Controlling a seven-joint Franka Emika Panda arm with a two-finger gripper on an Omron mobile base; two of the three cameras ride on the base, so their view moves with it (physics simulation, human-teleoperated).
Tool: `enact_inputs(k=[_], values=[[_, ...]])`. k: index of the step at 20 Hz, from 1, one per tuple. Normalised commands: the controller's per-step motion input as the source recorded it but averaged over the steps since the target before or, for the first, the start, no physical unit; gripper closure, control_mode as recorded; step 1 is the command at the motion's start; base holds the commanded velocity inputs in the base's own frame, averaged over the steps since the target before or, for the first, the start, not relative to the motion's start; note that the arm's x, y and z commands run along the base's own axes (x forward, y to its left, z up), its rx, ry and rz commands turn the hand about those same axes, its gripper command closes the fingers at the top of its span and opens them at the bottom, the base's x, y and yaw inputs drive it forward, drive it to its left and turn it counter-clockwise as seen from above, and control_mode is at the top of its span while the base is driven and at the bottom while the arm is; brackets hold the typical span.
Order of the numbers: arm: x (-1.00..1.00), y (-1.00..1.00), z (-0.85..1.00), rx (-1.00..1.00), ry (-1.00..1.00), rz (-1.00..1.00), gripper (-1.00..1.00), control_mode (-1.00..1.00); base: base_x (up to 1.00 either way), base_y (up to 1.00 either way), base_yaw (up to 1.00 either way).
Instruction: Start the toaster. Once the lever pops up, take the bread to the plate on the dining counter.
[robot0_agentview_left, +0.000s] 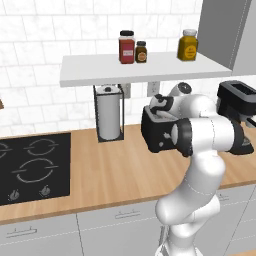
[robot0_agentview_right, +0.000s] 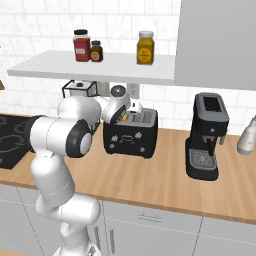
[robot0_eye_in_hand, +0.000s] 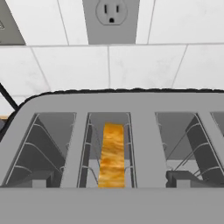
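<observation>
Whether the jaws are wide or narrow cannot be told, as the gripper (robot0_agentview_right: 131, 111) is held low over the toaster (robot0_agentview_right: 131, 132) and half hidden by the wrist. The tan, crusted bread (robot0_eye_in_hand: 112, 155) is seen standing upright in one wire-lined slot. The black boxy toaster is set on the wooden worktop (robot0_agentview_left: 115, 170), beside a tall coffee machine (robot0_agentview_right: 207, 136).

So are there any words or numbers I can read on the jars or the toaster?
None can be read.
Red jar: its label is too blurred.
Small brown jar: its label is too small.
Yellow jar: it has a dark mark, not legible.
Toaster: it has pale control marks on the front, but no readable words.
Coffee machine: no text can be made out.
</observation>
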Motion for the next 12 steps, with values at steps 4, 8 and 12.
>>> enact_inputs(k=[4,8,12], values=[[0.00,0.01,-0.02,0.00,0.00,0.00,1.00,-1.00,0.00,0.00,0.00],[0.00,0.07,-0.04,0.00,0.00,0.00,1.00,-1.00,0.00,0.00,0.00],[0.00,0.02,-0.01,0.00,0.00,0.00,1.00,-1.00,0.00,0.00,0.00]])
